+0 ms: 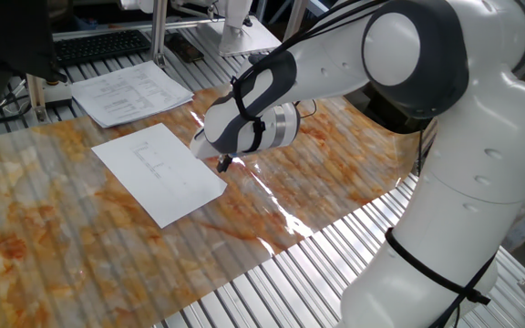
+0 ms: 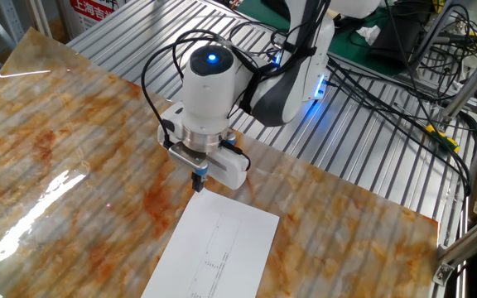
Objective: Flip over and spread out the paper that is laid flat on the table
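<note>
The paper (image 1: 159, 172) is a thin white rectangular sheet lying flat on the table (image 1: 80, 255), faint lines of print on its upturned face, its edges crisp and uncurled. In the other fixed view the same paper (image 2: 214, 250) runs toward the bottom of the frame, one corner pointing up at the arm. Beneath it the table's cover is glossy and wavy, marbled orange and grey, with bright glare streaks; bare silver metal slats show beyond the cover's edge. The gripper (image 1: 223, 164) hangs just over the sheet's near corner, its dark fingertips drawn close together with nothing between them; whether they touch the paper I cannot tell. The gripper (image 2: 197, 181) sits under a smooth white rounded arm. A stack (image 1: 130, 93) of printed pages lies further back.
</note>
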Available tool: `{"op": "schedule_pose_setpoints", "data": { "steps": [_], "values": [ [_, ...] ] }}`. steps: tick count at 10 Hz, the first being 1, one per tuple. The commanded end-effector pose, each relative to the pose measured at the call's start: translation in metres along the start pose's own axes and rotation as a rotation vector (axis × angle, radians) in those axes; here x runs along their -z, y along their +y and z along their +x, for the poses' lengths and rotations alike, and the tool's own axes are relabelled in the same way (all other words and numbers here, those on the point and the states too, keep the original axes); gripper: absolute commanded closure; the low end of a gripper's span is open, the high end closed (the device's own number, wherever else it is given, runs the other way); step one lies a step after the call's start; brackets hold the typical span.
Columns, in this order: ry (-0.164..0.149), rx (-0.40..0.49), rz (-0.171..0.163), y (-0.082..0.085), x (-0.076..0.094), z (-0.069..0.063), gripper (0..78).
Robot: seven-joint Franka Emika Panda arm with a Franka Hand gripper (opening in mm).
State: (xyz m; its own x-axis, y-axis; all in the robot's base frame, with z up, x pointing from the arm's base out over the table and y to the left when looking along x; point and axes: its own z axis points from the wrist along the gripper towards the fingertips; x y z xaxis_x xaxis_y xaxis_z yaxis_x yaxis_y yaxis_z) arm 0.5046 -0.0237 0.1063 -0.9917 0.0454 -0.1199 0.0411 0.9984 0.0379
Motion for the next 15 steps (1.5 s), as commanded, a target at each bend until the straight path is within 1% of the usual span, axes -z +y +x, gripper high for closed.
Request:
{"op": "schedule_pose_setpoints", "data": {
  "steps": [1, 14, 15],
  "values": [
    [-0.013, -0.014, -0.003, -0.005, -0.007, 0.001, 0.1],
    [-0.013, -0.014, -0.003, -0.005, -0.007, 0.001, 0.1],
    [-0.001, -0.027, -0.004, -0.018, -0.029, 0.012, 0.1]
  ]
}}
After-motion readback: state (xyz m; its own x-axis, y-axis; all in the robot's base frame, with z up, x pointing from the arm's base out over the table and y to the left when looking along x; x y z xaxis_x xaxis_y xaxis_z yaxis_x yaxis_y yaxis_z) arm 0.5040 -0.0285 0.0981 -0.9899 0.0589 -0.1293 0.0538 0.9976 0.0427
